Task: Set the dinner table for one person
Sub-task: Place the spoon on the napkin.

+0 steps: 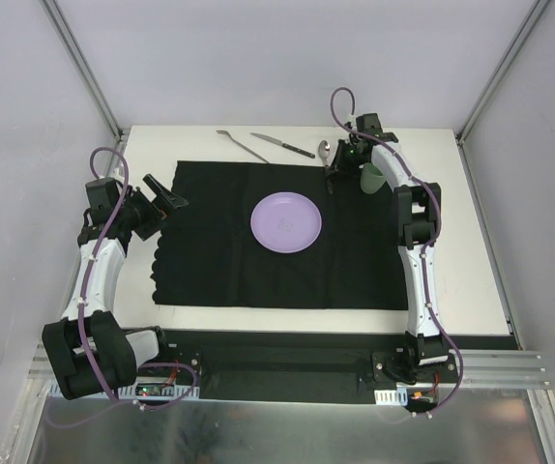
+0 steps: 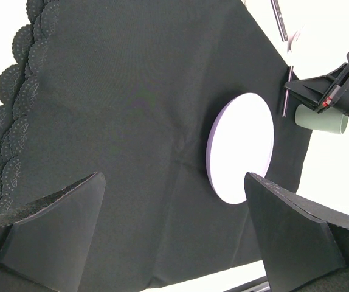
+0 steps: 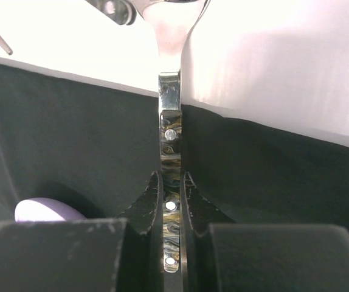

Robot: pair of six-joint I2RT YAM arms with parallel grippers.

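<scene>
Pinching spoon (image 3: 171, 152) handle: right tool (image 3: 171, 188); bowl cut off in wrist view; left tool (image 2: 174, 182) spread, empty.

Lit brightly, evenly from above; cast faint, soft shadows. Blew out dinner table (image 3: 272, 55) to flat white across top of right wrist view. Glinted off spoon handle (image 3: 169, 103), centre frame.

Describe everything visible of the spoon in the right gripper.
The spoon is polished metal, its handle inlaid with a dark marbled strip and three rivets. The right gripper is shut on the handle end, pinching its sides. It points away across the far edge of the black mat, bowl over the white dinner table. Whether it is lifted is unclear.
</scene>
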